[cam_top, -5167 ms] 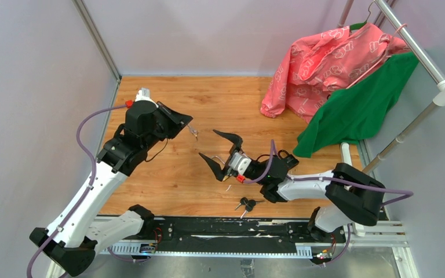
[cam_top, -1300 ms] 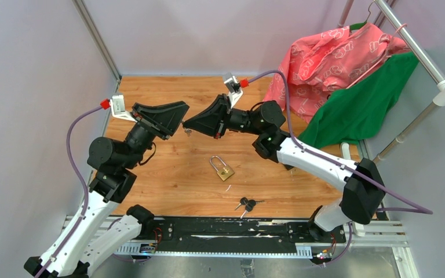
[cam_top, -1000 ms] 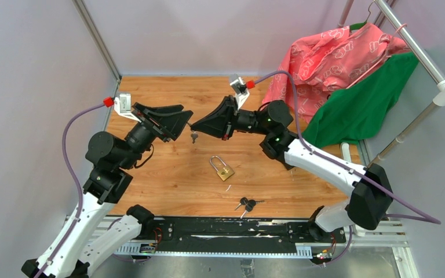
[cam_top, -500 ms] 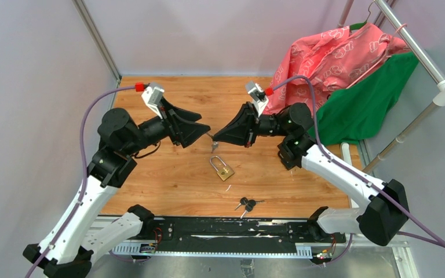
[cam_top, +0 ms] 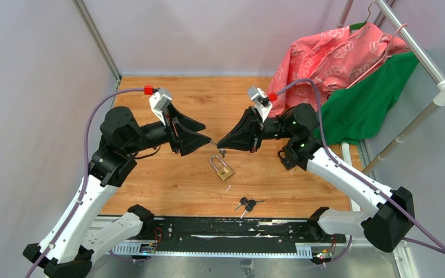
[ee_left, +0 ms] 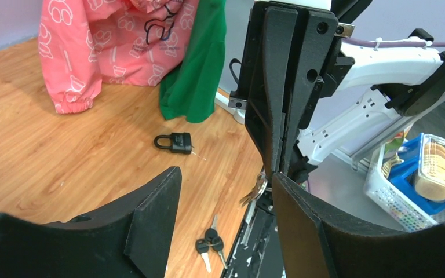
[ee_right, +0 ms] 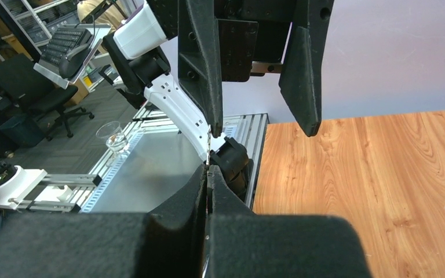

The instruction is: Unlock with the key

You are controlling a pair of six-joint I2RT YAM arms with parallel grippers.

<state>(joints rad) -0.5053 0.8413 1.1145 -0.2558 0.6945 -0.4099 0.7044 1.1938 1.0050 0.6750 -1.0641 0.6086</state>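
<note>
Above the middle of the wooden surface the two claws meet pretty much tip to tip. The right claw is clenched tight, with the key dangling off its tip. The key's long axis runs roughly straight down, a bit slanted in the left wrist view, and it's up in the air, not touching the wood. Can't tell if the claw is pinching the key's head or its ring.

The left claw is spread wide and grasping nothing. The right claw's tip sits in front of the tip of one of its fingers.

The brass padlock lies flat on the surface just on the near side of the key. Its shackle points far-left, its body near-right, and the shackle looks closed.

A spare pair of keys lies near the front edge, and a black padlock sits by the green garment.
</note>
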